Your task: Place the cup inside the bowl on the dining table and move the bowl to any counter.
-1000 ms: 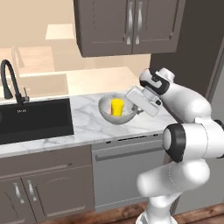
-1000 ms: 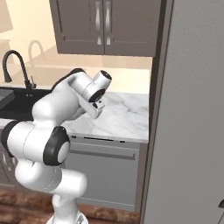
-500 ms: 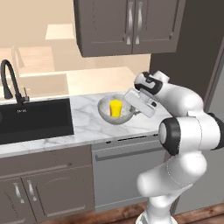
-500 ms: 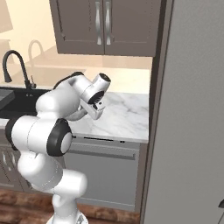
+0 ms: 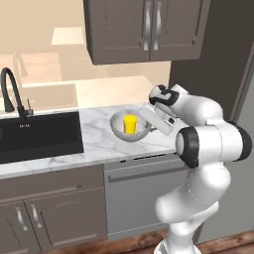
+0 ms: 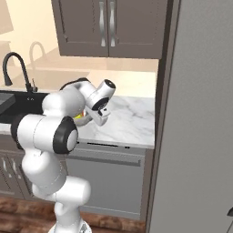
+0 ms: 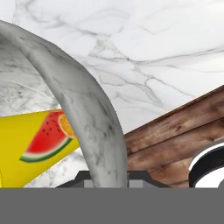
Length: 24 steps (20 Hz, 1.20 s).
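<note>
While the speckled grey-white bowl [image 5: 130, 126] is seen over the white marble bench [image 5: 94, 144], to the right of the black sink [image 5: 37, 136], its right rim is gripped by the jaws of the gripper [image 5: 150, 125], which are narrowed onto the rim wall. In the hand view the bowl's curved rim [image 7: 83, 109] is shown running down between the dark finger tips at the bottom edge. The yellow cup [image 5: 130, 124] is held upright inside the bowl; on its side a watermelon and orange print [image 7: 46, 135] can be made out. Whether the bowl's base is touching the bench or is slightly raised cannot be told. A black arched faucet [image 5: 11, 94] is found behind the sink, and dark cabinets [image 5: 144, 30] are hung above.
</note>
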### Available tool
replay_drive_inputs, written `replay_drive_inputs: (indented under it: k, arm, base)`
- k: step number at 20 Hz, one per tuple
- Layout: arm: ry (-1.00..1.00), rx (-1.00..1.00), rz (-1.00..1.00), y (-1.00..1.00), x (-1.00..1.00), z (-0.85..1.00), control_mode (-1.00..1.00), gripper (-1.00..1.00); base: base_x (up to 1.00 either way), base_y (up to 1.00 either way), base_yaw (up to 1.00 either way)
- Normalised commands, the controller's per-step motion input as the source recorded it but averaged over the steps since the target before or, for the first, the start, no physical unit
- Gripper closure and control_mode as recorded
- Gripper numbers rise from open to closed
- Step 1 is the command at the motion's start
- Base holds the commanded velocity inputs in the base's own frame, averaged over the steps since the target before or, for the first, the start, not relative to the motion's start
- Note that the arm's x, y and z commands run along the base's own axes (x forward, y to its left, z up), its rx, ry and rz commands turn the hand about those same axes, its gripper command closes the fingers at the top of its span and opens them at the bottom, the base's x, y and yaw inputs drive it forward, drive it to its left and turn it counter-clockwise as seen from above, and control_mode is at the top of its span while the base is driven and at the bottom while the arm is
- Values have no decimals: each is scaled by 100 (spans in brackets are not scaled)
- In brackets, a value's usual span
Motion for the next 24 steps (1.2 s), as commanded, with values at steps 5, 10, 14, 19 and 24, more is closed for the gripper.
replay_drive_inputs:
  k: [5,10,14,19,24]
  arm:
    - [0,0,-2,0,39,-8,-100,100]
    - [0,0,-3,0,29,-3,-100,100]
    - [0,-1,-2,0,9,-7,-100,100]
    - [0,0,-2,0,3,-9,-100,100]
    - [0,0,-1,1,10,-14,-100,100]
  base:
    - [0,0,0]
    - [0,0,0]
    - [0,0,0]
    - [0,0,0]
    - [0,0,0]
